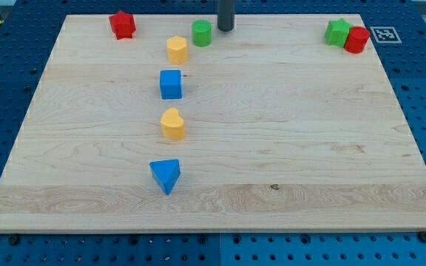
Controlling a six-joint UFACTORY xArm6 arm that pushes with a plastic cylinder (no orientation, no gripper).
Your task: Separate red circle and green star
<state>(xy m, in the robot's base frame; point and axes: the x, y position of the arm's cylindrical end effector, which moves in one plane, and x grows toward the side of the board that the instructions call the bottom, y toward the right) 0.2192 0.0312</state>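
The red circle [357,39] sits at the board's top right corner, touching the green star [338,32] on its left. My tip [225,29] is at the view's top centre, far to the left of both, just right of a green circle [202,32]. The rod comes down from the view's top edge.
A red star [123,24] is at the top left. A yellow hexagon [177,49], a blue cube [171,84], a yellow heart [173,124] and a blue triangle [166,176] form a column left of centre. The wooden board [309,148] lies on a blue pegboard.
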